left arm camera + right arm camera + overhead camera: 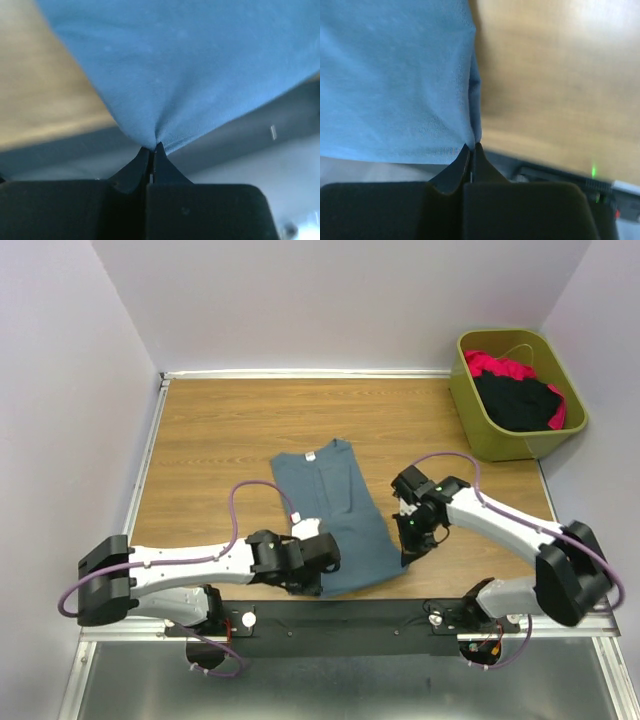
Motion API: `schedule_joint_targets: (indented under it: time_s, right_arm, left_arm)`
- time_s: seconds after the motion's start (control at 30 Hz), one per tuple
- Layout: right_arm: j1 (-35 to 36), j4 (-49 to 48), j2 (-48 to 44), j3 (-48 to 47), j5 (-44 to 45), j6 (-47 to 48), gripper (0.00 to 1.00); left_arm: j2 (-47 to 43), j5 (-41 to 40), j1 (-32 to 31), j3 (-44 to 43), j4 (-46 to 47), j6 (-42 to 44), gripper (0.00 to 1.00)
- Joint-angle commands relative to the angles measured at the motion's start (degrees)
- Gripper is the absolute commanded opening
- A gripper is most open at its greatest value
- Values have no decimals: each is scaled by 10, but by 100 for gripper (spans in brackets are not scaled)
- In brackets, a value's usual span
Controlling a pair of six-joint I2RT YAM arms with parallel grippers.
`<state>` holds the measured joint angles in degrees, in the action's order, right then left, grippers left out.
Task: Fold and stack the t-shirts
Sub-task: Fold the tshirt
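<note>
Two pincers, both mine, are clamped on the same garment: a plain slate-blue cotton t-shirt (pixel 335 510) that lies lengthwise on the wood-grain table top (pixel 220 430), neck toward the far wall and hem toward my bases. My left gripper (pixel 322 582) has its jaws pressed together on the near left corner of the hem; in my left wrist view the two black fingertips meet at a point (pixel 152 150), and the blue cloth (pixel 190 65) gathers into small creases right where they bite. My right gripper (pixel 405 560) pinches the near right corner in the same way, tips closed tight (pixel 472 149) on a folded edge of the fabric (pixel 390 80), with bare wood showing to the right of it. From above, the shirt looks narrow, its long sides running nearly straight, and a small white neck label (pixel 312 456) shows at the far end. Its near end sits between my two wrists, just beyond the black mounting rail (pixel 340 615) at the table's near edge. Well apart from all this, in the far right corner, stands an olive-green plastic bin (pixel 480 425) holding a crumpled black t-shirt (pixel 515 400) and, behind it, a bright red-pink t-shirt (pixel 495 365).
</note>
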<state>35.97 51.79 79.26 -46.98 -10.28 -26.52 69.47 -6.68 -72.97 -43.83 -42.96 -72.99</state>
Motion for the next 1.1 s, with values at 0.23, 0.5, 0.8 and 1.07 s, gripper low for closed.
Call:
schedule_joint_targets:
  time_s: [0.23,0.5,0.8,1.07]
  right_arm:
    - [-3,163,-14,-177,74,-15,1]
    - [-2,189,73,-325,83,5,1]
    - [-2,191,155,-461,89,25,1]
    - [-3,186,230,-564,91,35,1]
  left_arm:
    - [-75,24,47,-73,-84,7,0]
    - [-139,6,140,-90,-91,59,0]
    - [-149,5,229,-83,-50,116,0]
    - [-131,-11,324,-90,-2,175,0]
